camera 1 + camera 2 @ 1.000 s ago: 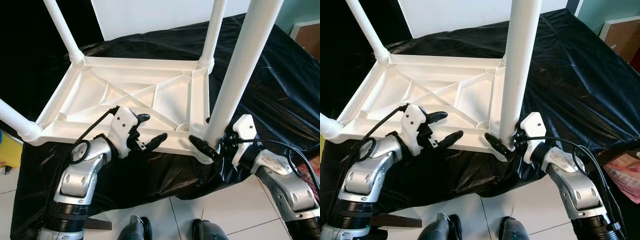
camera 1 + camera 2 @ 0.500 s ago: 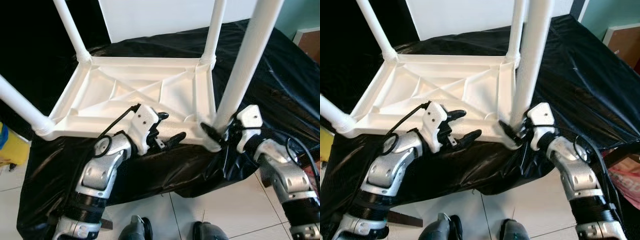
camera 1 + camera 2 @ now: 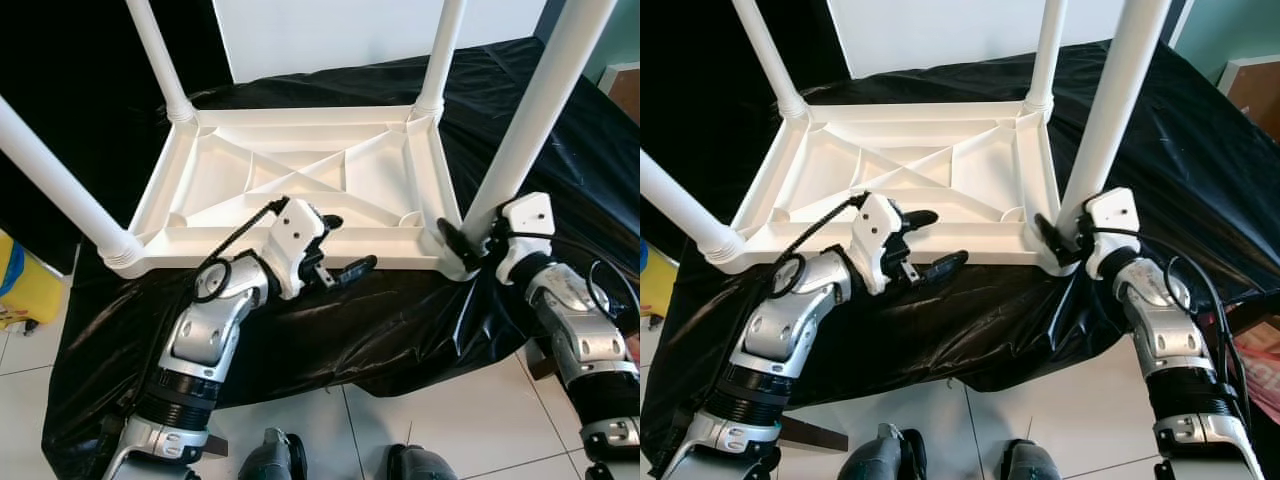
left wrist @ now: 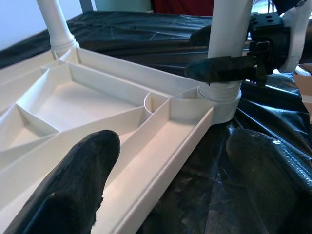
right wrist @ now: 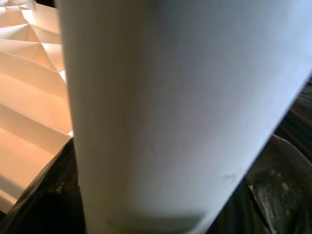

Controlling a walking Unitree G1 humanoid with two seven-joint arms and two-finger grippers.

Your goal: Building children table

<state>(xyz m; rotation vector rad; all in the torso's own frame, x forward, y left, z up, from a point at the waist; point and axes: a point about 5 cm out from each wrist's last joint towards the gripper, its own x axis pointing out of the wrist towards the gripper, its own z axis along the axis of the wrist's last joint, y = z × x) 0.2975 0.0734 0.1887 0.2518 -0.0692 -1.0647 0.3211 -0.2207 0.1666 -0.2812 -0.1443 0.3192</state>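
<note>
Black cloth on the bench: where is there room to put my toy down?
The black cloth is bare beside the upside-down white table, on the robot's right. The front edge is crowded: the left gripper straddles the rim, and the right gripper holds the near leg.

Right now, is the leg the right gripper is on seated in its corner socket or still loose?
Seated, as far as shows: the leg stands in the tabletop's near corner socket, right gripper clamped at its base. Tightness: cannot tell.

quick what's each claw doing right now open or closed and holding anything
Left claw: open, straddling the near rim of the upturned white table, gripping nothing.
Right claw: shut on the near right table leg, at its base.
</note>
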